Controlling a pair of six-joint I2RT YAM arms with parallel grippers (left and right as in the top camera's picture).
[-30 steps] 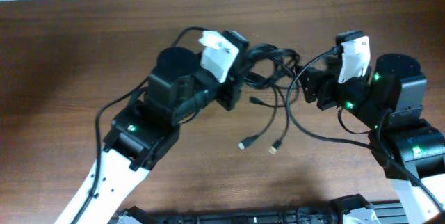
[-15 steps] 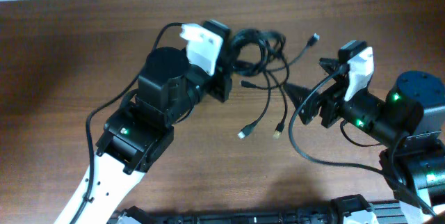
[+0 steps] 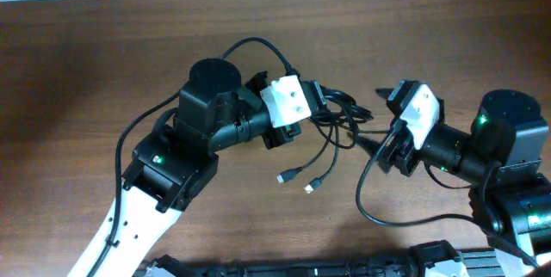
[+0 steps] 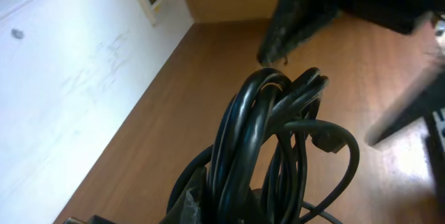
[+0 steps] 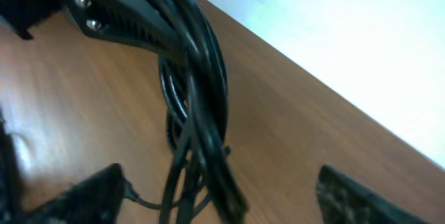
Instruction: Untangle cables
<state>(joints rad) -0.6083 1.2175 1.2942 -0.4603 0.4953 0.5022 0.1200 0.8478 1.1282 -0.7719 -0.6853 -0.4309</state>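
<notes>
The left hand point(image 3: 307, 113) is clamping shut on the cables point(image 3: 336, 112), holding a thick bunch of black cord loops between the two arms, over the middle of the brown wooden surface point(image 3: 103, 53). In the left wrist view the bunch is rising from the bottom edge as several glossy strands lying side by side and arching over at the top, with one thinner loop curling out to the right. The bunch is not touching the surface.

Two loose ends are trailing down from the bunch toward the robot's side. One is ending in a small silvery plug point(image 3: 282, 176) and the other in a gold-toned plug point(image 3: 310, 188), hanging just beside each other above the wood.

The right hand point(image 3: 374, 120) is pointing at the bunch from the right, with its jaws standing wide apart. In the right wrist view its two dark fingers point(image 5: 87, 190) are sitting at the lower corners, and the hanging cords are passing between them without touching either. It is gripping nothing.
</notes>
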